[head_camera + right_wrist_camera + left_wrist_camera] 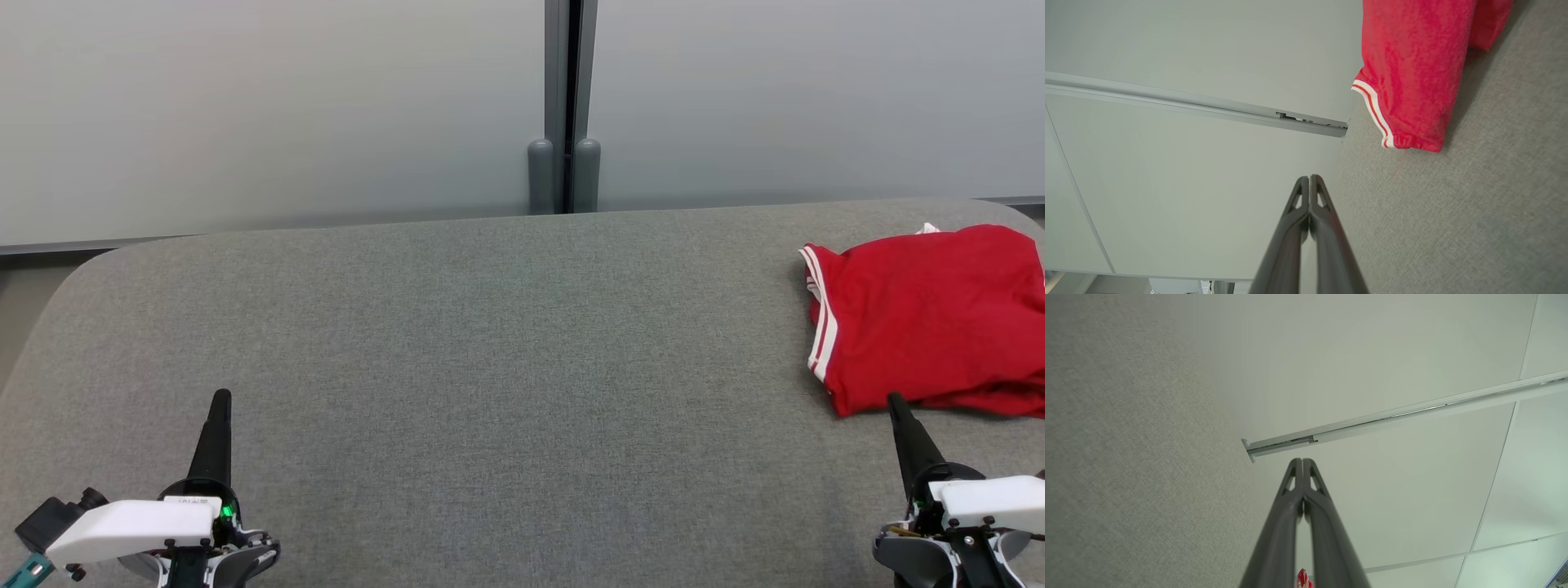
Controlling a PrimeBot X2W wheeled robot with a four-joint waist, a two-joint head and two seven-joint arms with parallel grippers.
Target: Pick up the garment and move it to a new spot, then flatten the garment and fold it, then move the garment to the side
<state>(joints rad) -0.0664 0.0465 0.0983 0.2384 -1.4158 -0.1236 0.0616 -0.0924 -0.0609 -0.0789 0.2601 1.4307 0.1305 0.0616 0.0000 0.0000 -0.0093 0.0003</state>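
1. Garment is lying bunched flat at the far right of the worktop, near the back edge; red with white-striped trim; running off the head view's right edge.
2. Striped hem is facing the worktop's middle; fabric is showing soft folds along the near side.
3. Left gripper is sitting at lower left over the worktop's near part; jaws are pressing together, gripping nothing; well apart from the garment.
4. Right gripper is sitting at lower right; jaws are pressing together, gripping nothing; tip is showing just at the garment's near edge in the head view; right wrist view is showing the garment apart from the tip, not touching.
5. Pale wall is standing behind the worktop; grey post is splitting it at the middle.
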